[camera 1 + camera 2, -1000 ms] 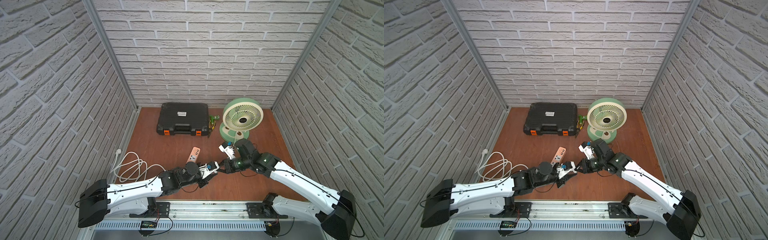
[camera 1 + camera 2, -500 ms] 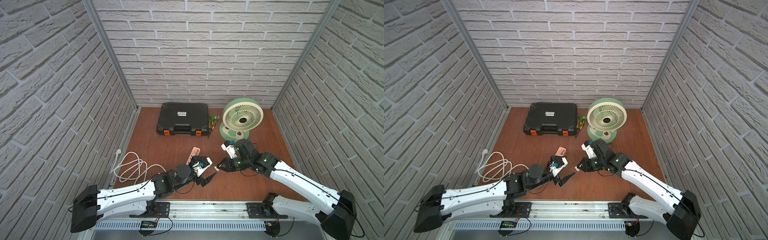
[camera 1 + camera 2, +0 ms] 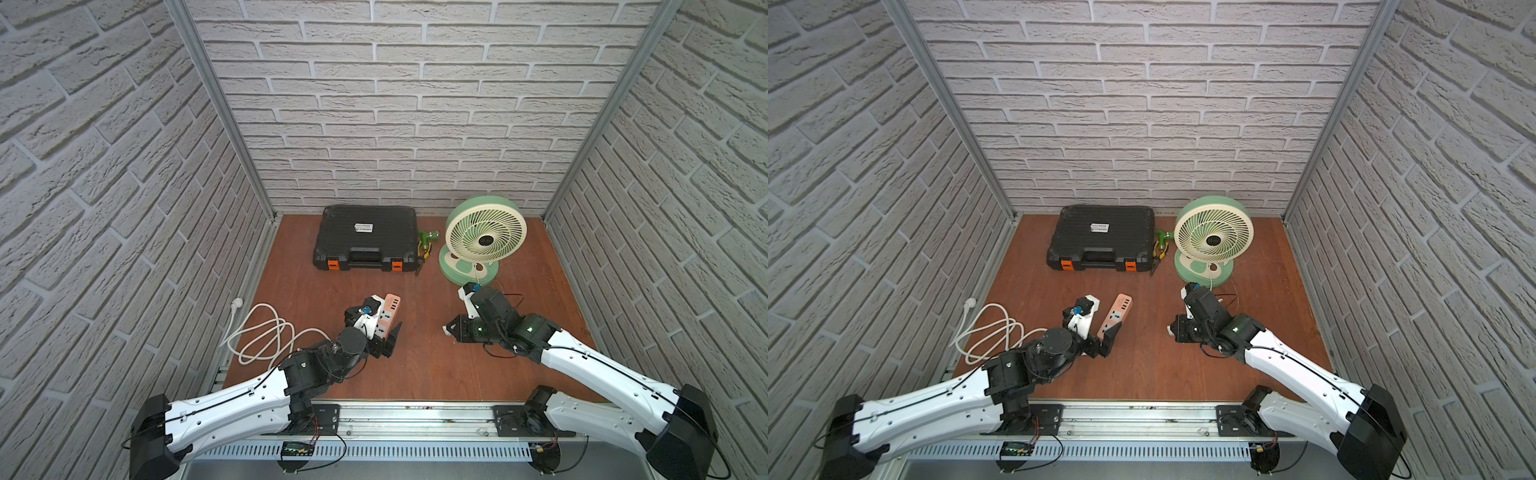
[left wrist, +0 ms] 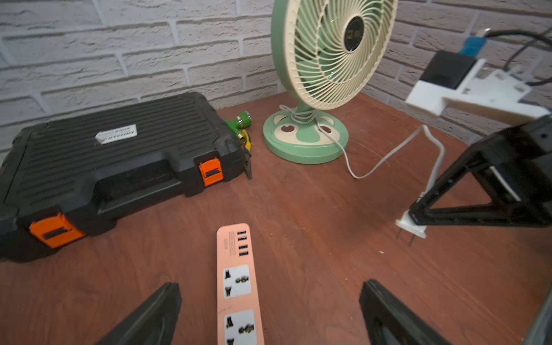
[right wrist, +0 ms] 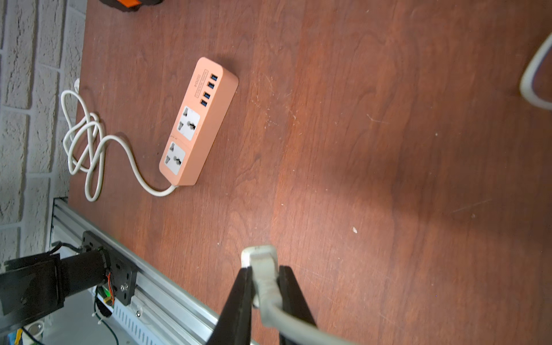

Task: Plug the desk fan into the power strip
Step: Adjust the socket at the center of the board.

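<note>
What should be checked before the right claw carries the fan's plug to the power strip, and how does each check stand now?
1. Grip of the right claw on the plug: ok, shut on its body, prongs sticking out.
2. Free sockets on the power strip: ok, both faces empty.
3. Position of the plug over a socket: not ok, it hangs over the bare table, apart from the strip.
4. Hold of the left claw on the strip: not ok, open, a finger either side, not gripping.
5. Slack in the cord from the desk fan: ok, it lies in a loose curve.
6. Prongs lined up with slots: cannot tell.
</note>
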Controlling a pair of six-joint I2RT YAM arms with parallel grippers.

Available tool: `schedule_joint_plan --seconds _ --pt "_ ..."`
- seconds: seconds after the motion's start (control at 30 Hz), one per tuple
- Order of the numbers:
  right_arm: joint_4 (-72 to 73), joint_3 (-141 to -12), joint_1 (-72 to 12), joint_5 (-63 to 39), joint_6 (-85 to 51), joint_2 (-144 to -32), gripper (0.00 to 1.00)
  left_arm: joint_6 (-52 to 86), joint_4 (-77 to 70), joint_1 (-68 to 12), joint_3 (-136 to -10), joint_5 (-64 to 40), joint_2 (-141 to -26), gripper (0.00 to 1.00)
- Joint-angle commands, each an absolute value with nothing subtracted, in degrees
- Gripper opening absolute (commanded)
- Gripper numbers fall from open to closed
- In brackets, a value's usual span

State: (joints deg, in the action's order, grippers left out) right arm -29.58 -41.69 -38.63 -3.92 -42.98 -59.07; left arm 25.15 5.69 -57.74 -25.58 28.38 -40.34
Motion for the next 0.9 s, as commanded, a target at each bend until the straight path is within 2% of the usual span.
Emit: schedule_joint_plan --seconds 0.0,0.17,0.53,0.87 --pt "-25.13 -40.35 -38.94 -0.68 -45.29 -57.67 0.03 34.96 18.51 -56.27 -28.13 31.56 -38.58 0.98" --pt "-22.87 -39.49 -39.02 -1.51 -45.79 -57.23 0.03 40.4 24.46 -53.28 -28.68 27.74 -41.94 0.98" --pt "-19.85 -37.62 -39.46 -3.96 -46.45 -57.03 0.03 39.75 15.16 -51.55 -37.94 18.24 -70.51 0.98" --pt "-20.04 -37.17 -39.55 -3.75 -45.97 -55.11 0.03 42.52 17.36 -49.54 -41.11 20.04 -76.96 0.96"
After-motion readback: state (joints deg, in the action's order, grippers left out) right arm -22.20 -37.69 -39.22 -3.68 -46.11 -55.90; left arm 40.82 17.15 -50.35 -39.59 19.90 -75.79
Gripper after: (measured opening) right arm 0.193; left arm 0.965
